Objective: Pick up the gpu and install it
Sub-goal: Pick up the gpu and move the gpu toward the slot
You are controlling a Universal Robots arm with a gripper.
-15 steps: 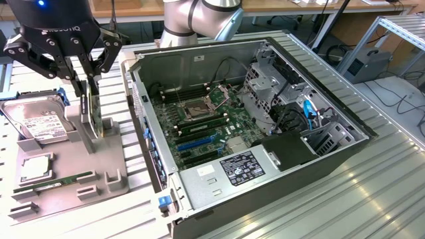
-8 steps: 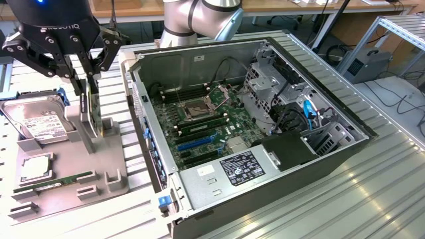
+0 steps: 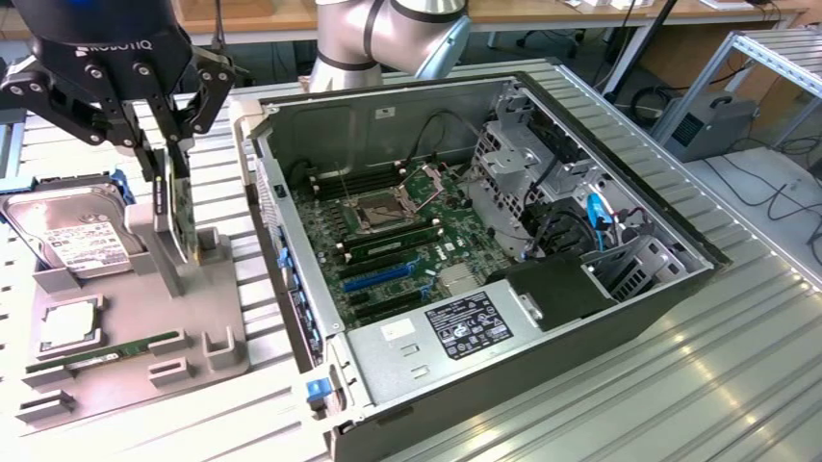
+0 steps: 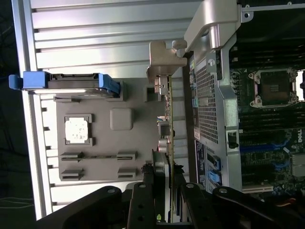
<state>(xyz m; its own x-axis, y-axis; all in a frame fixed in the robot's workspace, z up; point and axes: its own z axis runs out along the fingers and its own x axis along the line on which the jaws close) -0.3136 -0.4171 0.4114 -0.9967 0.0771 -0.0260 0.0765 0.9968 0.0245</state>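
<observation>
Closest to me, the claw (image 3: 161, 142) pinches the top edge of the graphics card (image 3: 171, 207), which stands upright straight below it in a grey holder (image 3: 129, 298), beside the open computer case (image 3: 372, 111). I'd judge the card light, stiff and fragile; its bare edges and metal bracket (image 4: 160, 60) look safest to grip.

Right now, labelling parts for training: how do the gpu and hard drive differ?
The gpu is a thin card with a grey metal bracket; the hard drive is a thicker silver block with a white label and blue rails. The gpu sits under the end effector; the hard drive stands apart from it. Both stand on edge on the grey tray.
</observation>
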